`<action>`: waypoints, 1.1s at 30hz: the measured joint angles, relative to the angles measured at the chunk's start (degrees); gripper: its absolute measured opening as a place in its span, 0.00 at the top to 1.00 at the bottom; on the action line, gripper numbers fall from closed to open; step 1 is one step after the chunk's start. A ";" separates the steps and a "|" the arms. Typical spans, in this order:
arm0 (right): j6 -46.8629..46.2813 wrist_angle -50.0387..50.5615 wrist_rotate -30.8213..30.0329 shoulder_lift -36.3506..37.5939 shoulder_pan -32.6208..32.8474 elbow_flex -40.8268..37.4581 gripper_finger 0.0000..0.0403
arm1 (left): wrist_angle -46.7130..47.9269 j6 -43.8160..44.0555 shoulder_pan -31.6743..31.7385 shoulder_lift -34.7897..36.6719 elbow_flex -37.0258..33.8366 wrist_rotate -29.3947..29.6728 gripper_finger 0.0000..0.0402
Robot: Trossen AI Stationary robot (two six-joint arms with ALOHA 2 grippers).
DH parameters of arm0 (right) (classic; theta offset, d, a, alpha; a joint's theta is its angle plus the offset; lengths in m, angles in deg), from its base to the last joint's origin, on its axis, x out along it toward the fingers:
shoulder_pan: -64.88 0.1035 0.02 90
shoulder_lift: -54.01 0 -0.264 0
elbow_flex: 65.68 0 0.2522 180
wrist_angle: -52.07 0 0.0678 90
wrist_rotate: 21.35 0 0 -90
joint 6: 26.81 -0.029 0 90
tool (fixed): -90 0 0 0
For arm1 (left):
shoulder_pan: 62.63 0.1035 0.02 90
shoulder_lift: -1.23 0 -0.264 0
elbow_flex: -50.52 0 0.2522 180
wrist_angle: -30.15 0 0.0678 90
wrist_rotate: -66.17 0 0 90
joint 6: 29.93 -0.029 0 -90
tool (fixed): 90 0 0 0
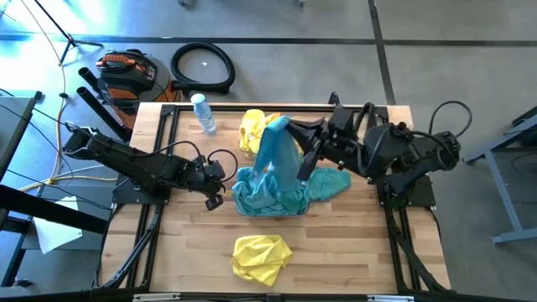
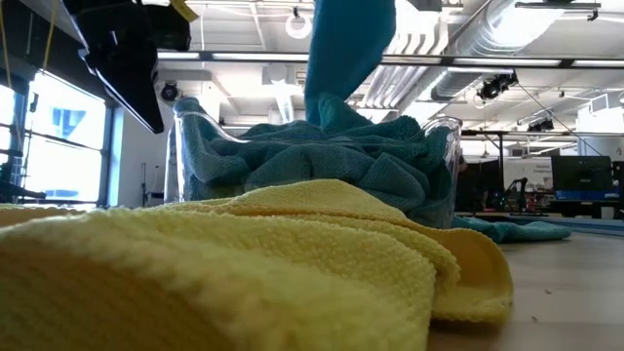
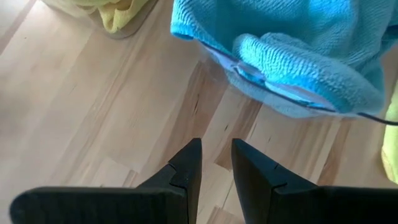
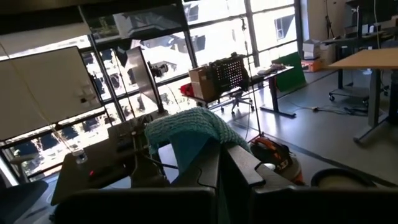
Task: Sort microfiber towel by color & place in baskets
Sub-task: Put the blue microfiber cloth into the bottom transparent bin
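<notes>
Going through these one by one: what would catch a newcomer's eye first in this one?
The right hand holds a teal towel up high, draping down into a clear basket heaped with teal towels at the table's middle. A crumpled yellow towel lies alone near the front edge, filling the low view's foreground. The left hand waits low beside the basket.

My dark fingers point(image 4: 219, 163) hold a teal-blue towel point(image 1: 277, 151) above more teal ones, with yellow towels point(image 1: 260, 256) near and far on the pale wood-grain counter point(image 1: 361, 243).
</notes>
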 joint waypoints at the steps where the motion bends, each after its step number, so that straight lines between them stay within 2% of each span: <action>1: -0.56 0.59 0.02 -0.83 0.12 0.95 1.00 | 0.24 0.00 0.00 0.00 0.00 0.00 0.82; 9: -7.74 5.20 0.30 -5.53 0.76 2.54 1.00 | 0.96 -1.05 0.00 0.00 0.00 -0.02 0.82; 20: -34.66 34.49 2.14 -10.07 0.64 2.49 1.00 | 2.35 -1.07 -0.04 0.00 0.00 -0.44 0.82; 27: -44.15 47.60 10.30 -15.65 -1.04 2.47 1.00 | 2.32 -0.87 -0.04 0.00 0.00 -1.41 0.82; 30: -45.25 48.99 14.81 -19.09 -2.70 2.44 1.00 | 2.24 -0.40 -0.04 0.00 0.00 -1.77 0.82; 33: -44.32 48.72 22.60 -22.77 -5.37 2.45 1.00 | 2.24 -0.39 -0.04 0.00 0.00 -2.86 0.82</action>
